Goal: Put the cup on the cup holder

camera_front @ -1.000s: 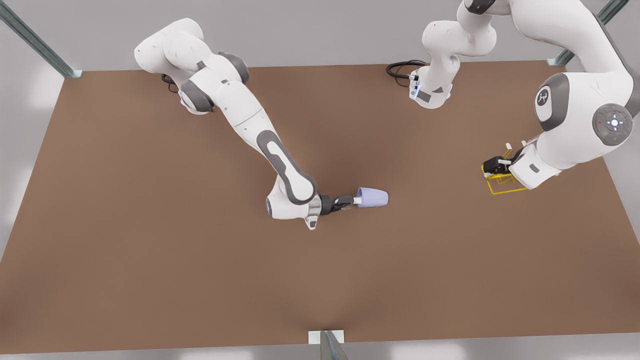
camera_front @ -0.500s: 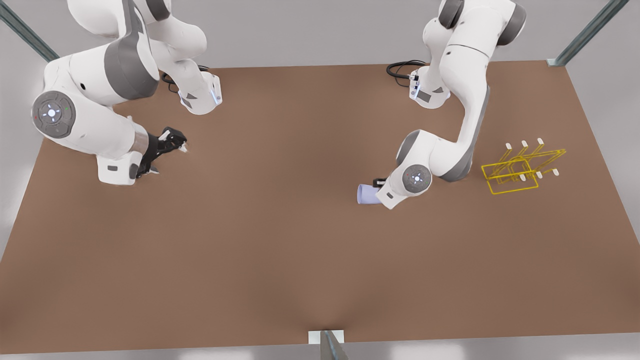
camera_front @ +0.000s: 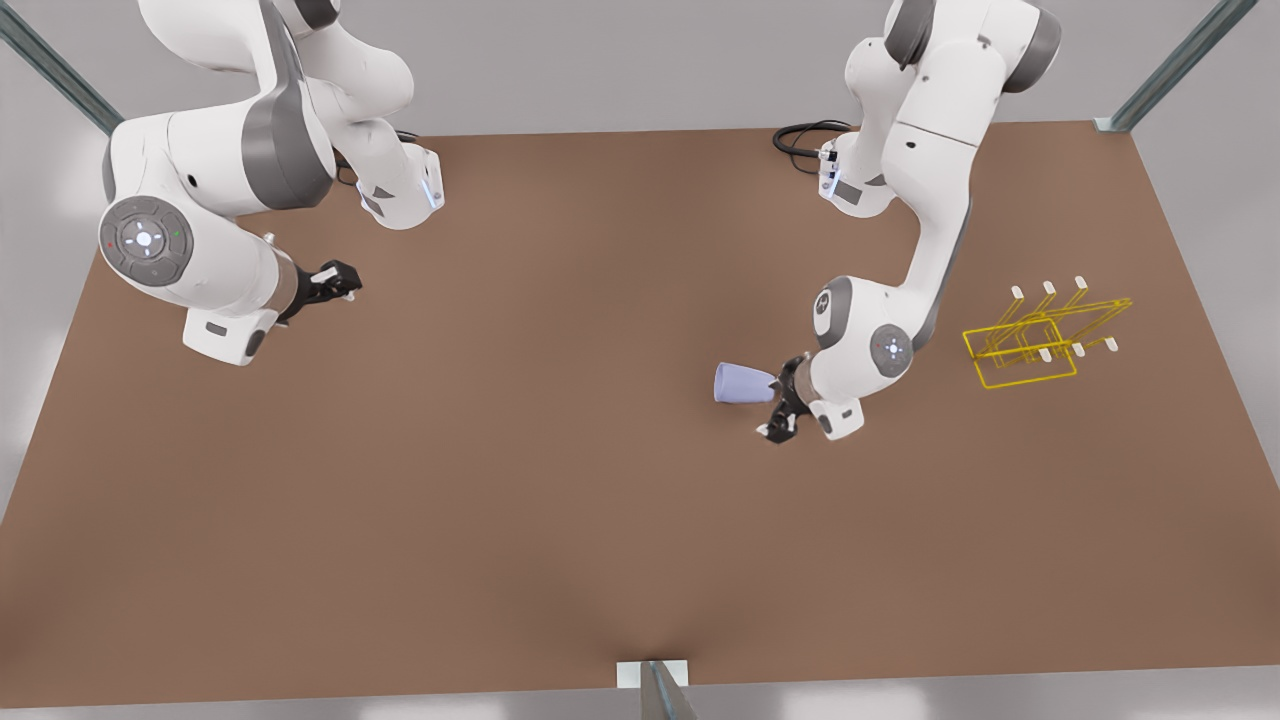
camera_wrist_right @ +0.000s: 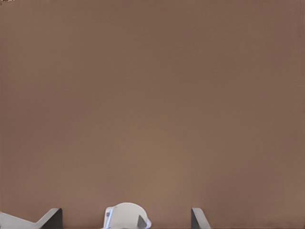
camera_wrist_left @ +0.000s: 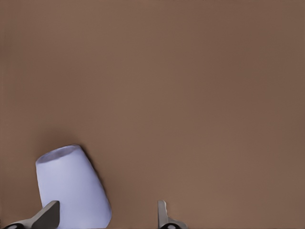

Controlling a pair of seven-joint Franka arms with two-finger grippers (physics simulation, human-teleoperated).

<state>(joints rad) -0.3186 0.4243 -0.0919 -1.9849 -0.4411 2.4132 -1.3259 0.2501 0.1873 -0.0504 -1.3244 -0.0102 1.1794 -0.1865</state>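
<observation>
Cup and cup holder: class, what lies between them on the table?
In the front view, the left gripper and its arm's wrist sit between the cup and the cup holder; otherwise bare table.

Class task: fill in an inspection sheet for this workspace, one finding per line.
Surface: brown table, bare.
Job's things: cup on its side, mid-table; cup holder apart at the front view's right, no cup on it.
Clutter: nothing seen.
Grippers: left gripper beside the cup, fingers open; right gripper at the front view's left, open, waiting.
Cables: black cable coiled at an arm base.
Surroundings: grey walls, metal struts.
</observation>
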